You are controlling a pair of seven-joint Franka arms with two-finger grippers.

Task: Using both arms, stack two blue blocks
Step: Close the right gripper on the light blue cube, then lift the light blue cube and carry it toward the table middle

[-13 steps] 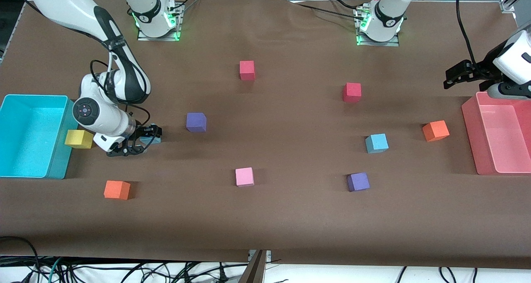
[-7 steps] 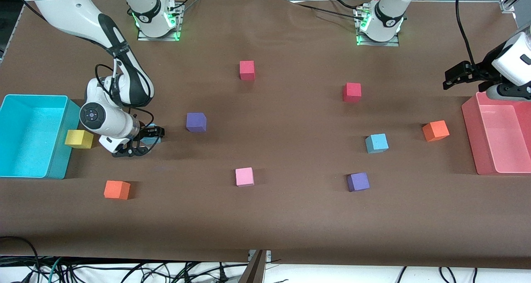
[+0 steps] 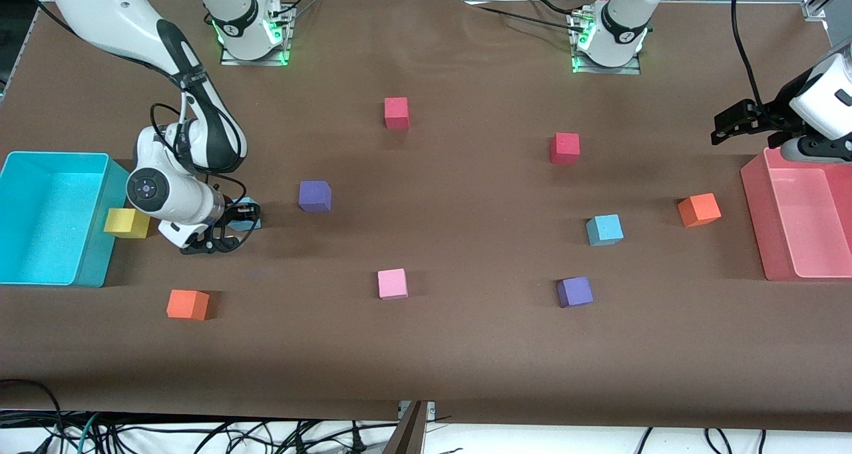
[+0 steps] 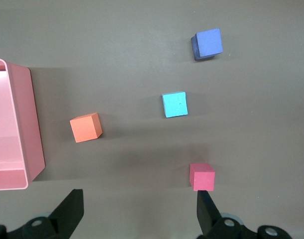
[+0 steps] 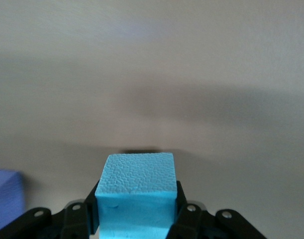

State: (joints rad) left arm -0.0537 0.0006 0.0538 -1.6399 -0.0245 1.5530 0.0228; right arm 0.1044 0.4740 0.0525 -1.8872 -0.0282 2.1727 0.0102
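Observation:
My right gripper (image 3: pixel 241 218) is closing on one sky-blue block (image 3: pixel 247 216), still on the table, between the yellow cube and a purple cube; the right wrist view shows the block (image 5: pixel 136 194) between the fingers. The second sky-blue block (image 3: pixel 604 229) sits on the table toward the left arm's end; it also shows in the left wrist view (image 4: pixel 174 104). My left gripper (image 3: pixel 724 122) is open and empty, up in the air beside the pink bin (image 3: pixel 799 221); its fingertips (image 4: pixel 72 209) show in the left wrist view.
A cyan bin (image 3: pixel 46 214) stands at the right arm's end with a yellow cube (image 3: pixel 126 223) beside it. Two purple cubes (image 3: pixel 315 196) (image 3: pixel 574 291), two red cubes (image 3: pixel 397 112) (image 3: pixel 564 148), two orange cubes (image 3: pixel 188 304) (image 3: pixel 699 210) and a pink cube (image 3: pixel 392 283) lie scattered.
My right gripper has begun to close on the blue block. The left arm has barely moved.

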